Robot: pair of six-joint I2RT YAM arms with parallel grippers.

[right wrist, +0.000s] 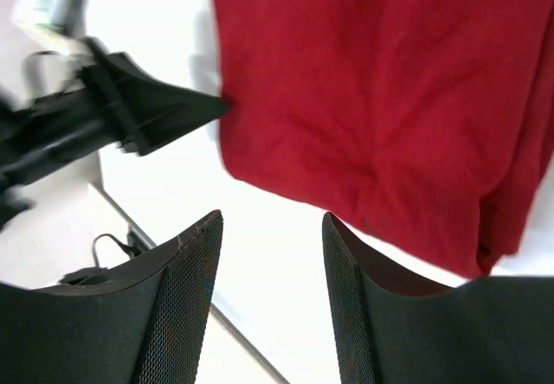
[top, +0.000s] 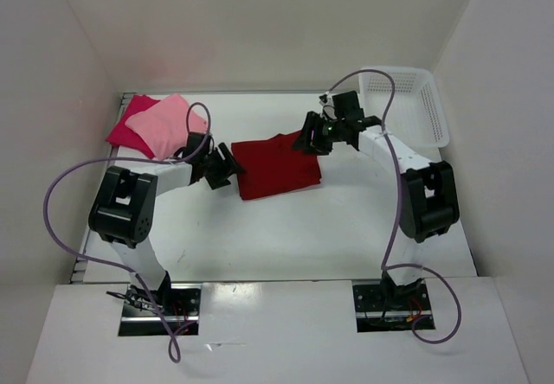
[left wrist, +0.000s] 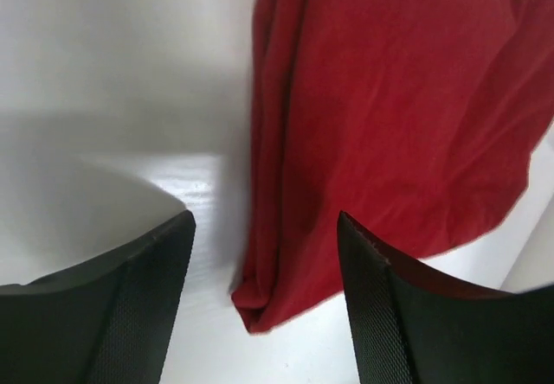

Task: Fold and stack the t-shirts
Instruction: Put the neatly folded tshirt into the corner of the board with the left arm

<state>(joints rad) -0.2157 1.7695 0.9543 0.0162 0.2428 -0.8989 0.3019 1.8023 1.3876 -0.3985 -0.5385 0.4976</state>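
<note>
Both arms extend forward, elbows bent outward, wrists turned inward. Left gripper (top: 227, 167) and right gripper (top: 308, 134) face each other, jaws apart, gripping nothing.

Crimson-pink shirt (top: 126, 124) (partly) beneath light pink shirt (top: 166, 124)

Dark red t-shirt (top: 279, 166), white basket (top: 430, 107)

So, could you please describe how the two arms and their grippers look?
Both the left arm and right arm have white links with black joint housings. A lavender-grey cable loops along each. The left gripper and right gripper are black, with wedge-shaped fingers bearing textured pads. A green light glows near the right wrist.
</note>
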